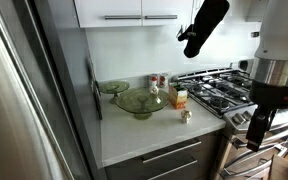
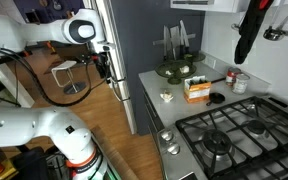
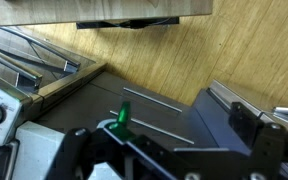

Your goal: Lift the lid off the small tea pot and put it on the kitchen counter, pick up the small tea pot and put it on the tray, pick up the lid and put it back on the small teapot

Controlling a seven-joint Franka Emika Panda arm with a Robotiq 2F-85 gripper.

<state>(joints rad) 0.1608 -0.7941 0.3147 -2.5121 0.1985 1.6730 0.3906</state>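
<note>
The tiny whitish-cream small tea pot sits near the front edge of the pale grey-white kitchen counter, beside an orange-and-white carton. It looks light, slick and breakable; I'd pinch the lid gently from the top. The gripper hangs spread wide and empty, well apart.

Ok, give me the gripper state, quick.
Gripper: open, holding nothing.
</note>
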